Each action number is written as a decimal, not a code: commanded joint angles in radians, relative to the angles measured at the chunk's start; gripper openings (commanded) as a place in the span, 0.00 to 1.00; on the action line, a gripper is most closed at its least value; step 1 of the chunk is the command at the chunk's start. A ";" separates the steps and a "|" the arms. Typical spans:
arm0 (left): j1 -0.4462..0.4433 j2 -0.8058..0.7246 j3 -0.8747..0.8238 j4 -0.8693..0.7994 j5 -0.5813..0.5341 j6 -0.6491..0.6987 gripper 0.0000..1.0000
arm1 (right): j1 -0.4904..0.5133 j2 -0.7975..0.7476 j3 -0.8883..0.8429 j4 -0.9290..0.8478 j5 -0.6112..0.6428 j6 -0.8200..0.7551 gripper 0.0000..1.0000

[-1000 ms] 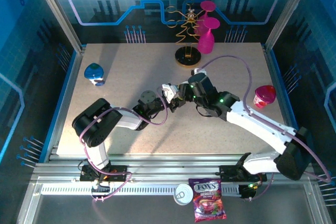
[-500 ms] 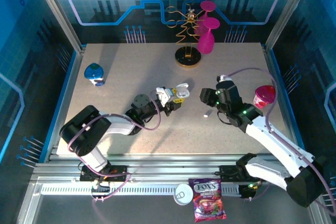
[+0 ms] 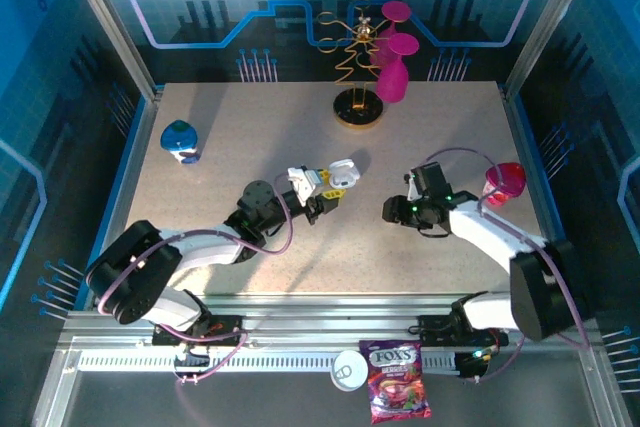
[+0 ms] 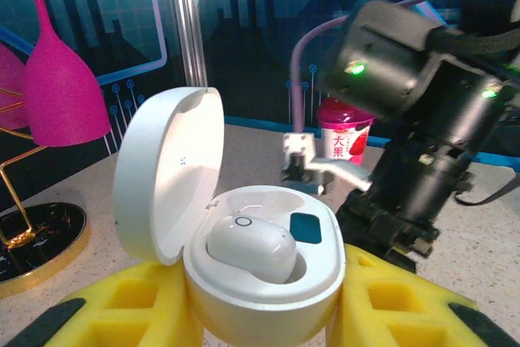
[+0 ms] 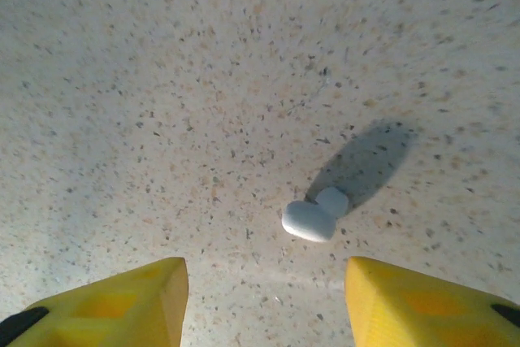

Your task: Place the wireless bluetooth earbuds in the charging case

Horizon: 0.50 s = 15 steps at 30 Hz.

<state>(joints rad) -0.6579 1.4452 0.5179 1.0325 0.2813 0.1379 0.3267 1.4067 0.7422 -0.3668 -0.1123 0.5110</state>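
Observation:
My left gripper [image 3: 322, 190] is shut on the charging case [image 3: 340, 175], holding it upright near the table's middle. In the left wrist view the case [image 4: 268, 294] sits between the yellow fingers [image 4: 130, 306] with its lid [image 4: 166, 172] flipped open. One white earbud [image 4: 250, 248] lies in a well of the case. My right gripper [image 3: 393, 211] hangs to the right of the case, apart from it. In the right wrist view it [image 5: 264, 290] stands open just above the table. A second earbud [image 5: 313, 217] lies loose on the speckled top ahead of its fingers [image 5: 431, 298], untouched.
A red cup [image 3: 503, 182] stands right of the right arm. A gold wire rack [image 3: 358, 97] with pink glasses [image 3: 395, 72] is at the back. At the left there is a blue and white object [image 3: 180, 140]. A candy bag [image 3: 397, 379] lies off the table's front.
My right gripper has left the case, swung right and come down over the loose earbud. The left gripper has drawn the case slightly left, still holding it.

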 commanded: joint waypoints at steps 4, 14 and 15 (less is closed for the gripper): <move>-0.008 -0.064 -0.025 -0.043 0.013 0.025 0.21 | 0.066 0.125 0.156 -0.157 0.148 -0.183 0.47; -0.011 -0.069 -0.031 -0.043 0.006 0.032 0.21 | 0.076 0.301 0.281 -0.172 0.135 -0.245 0.53; -0.011 -0.071 -0.033 -0.043 0.005 0.034 0.21 | 0.076 0.309 0.283 -0.172 0.134 -0.245 0.53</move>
<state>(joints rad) -0.6613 1.4002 0.4999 0.9874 0.2813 0.1417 0.3939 1.6886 0.9997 -0.4980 0.0257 0.2939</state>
